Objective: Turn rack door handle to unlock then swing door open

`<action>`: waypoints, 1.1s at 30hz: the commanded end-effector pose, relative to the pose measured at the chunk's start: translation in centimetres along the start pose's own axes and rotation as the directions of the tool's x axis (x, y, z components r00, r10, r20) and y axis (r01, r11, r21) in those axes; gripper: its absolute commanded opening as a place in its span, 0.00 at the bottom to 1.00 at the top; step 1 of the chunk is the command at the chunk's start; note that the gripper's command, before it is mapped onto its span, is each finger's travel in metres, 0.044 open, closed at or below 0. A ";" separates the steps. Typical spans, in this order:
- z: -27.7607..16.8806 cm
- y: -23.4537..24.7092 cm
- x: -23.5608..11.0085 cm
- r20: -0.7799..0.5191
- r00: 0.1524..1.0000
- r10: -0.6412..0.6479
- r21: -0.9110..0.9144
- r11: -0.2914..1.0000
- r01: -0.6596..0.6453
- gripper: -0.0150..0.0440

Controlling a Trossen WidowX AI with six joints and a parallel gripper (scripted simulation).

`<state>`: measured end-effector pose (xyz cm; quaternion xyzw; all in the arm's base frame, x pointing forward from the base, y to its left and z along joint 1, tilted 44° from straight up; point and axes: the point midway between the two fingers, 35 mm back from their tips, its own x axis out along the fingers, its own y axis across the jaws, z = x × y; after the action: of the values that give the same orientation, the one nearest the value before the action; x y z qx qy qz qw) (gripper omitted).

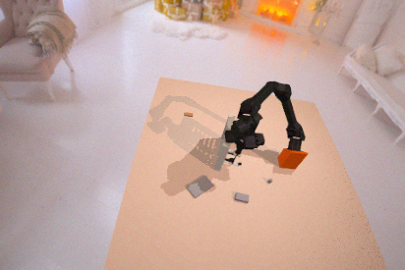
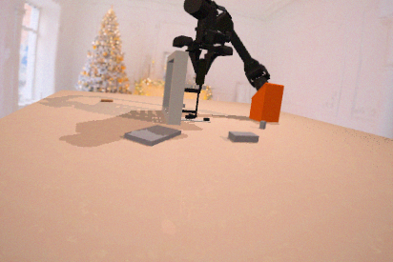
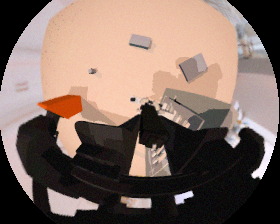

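Observation:
The grey rack frame (image 1: 219, 157) (image 2: 178, 86) stands upright on the table (image 1: 221, 236) (image 2: 191, 186). Its slotted side (image 3: 192, 117) shows in the wrist view. My gripper (image 1: 239, 148) (image 2: 200, 83) (image 3: 149, 117) points down beside the frame. It is shut on the door's dark upright handle (image 3: 153, 131), which shows between the fingers in the wrist view. Thin black parts, with an upright rod (image 2: 197, 102), stand below the fingertips. The fingers hide much of the handle. The door's edges and its exact angle cannot be made out.
The arm rises from an orange block (image 1: 292, 159) (image 2: 267, 102) (image 3: 67, 105). A flat grey plate (image 1: 200, 187) (image 2: 153, 134) (image 3: 193, 67), a smaller grey block (image 1: 241, 197) (image 2: 243, 136) (image 3: 140, 41) and a tiny grey piece (image 1: 269, 181) (image 2: 262, 125) lie nearby. A small orange piece (image 1: 188, 114) lies beyond the rack.

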<state>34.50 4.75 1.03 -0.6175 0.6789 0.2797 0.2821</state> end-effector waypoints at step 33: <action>-0.1 0.0 0.0 -0.005 1.000 0.000 0.315 0.949 0.002 0.75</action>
<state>34.51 4.69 1.06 -0.5917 0.7004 0.2199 0.3331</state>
